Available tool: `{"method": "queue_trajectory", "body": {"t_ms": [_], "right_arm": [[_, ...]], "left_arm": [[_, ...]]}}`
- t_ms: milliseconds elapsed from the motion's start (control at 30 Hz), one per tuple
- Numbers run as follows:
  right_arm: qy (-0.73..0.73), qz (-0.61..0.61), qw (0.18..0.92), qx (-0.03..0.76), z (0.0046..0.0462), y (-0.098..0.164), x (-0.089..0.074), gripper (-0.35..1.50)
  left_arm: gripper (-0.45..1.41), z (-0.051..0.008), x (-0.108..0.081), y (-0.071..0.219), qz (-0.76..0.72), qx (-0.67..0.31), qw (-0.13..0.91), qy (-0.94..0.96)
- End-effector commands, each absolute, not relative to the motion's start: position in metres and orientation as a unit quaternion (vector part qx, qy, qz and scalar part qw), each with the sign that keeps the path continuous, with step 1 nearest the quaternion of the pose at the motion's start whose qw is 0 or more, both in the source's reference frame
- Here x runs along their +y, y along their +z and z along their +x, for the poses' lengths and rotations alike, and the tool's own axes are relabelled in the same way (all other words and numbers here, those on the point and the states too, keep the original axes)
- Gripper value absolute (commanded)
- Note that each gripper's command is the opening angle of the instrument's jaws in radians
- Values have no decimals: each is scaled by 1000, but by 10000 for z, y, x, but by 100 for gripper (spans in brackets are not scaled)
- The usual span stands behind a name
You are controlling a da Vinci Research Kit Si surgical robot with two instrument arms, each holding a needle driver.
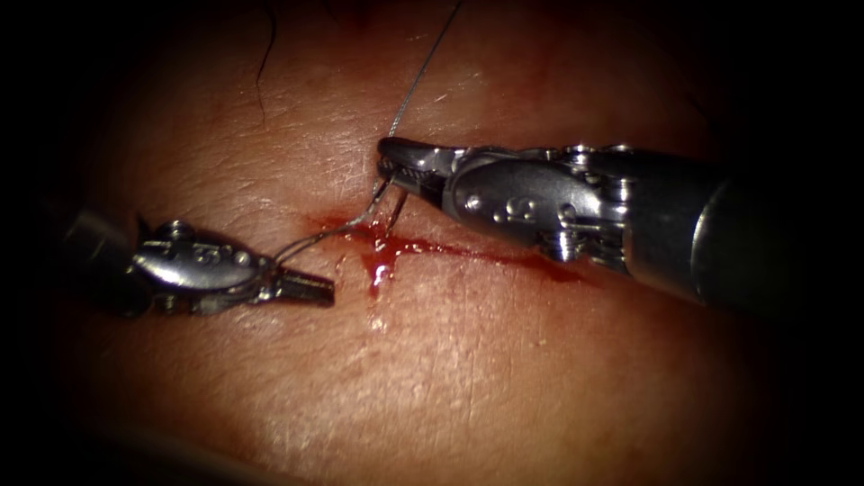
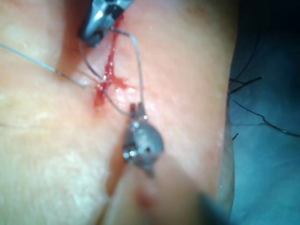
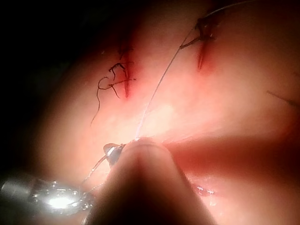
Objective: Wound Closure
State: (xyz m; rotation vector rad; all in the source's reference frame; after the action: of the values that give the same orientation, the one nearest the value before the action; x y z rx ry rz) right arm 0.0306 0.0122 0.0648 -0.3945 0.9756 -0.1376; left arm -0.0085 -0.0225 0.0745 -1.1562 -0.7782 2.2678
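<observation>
The cut [image 1: 486, 255] runs across the tissue [image 1: 468, 378], with red fluid [image 1: 382, 256] pooled at its left end. A loop of thread hangs free of the tissue above that end, spanning the two tools. My right tool [image 1: 389, 167] has its jaws at the thread. My left tool [image 1: 301, 286], left of the cut, has its jaws shut, with the thread looped around them; the same loop shows in the left wrist view [image 2: 136, 110], with the thread [image 2: 138, 70] rising to the right tool [image 2: 101, 21]. Thread [image 1: 423, 72] comes down from the top to the right tool's jaws.
A dark thread end [image 1: 265, 54] lies on the tissue at the upper left. In the right wrist view, two other stitched cuts with knotted cut thread ends [image 3: 112, 79] [image 3: 204, 35] lie beyond the thread [image 3: 159, 89]. Loose dark threads [image 2: 262, 117] lie on the blue surface beside the tissue.
</observation>
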Motion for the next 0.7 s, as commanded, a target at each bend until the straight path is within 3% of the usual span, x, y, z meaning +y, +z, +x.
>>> {"method": "queue_trajectory", "body": {"t_ms": [33,700], "right_arm": [[-60,-187,860,471,317,652,118,-35],[-57,-197,857,473,320,650,132,-35]], "left_arm": [[-1,-85,-235,750,-421,-286,238,828],[-5,-82,-236,750,-421,-286,237,827]]}}
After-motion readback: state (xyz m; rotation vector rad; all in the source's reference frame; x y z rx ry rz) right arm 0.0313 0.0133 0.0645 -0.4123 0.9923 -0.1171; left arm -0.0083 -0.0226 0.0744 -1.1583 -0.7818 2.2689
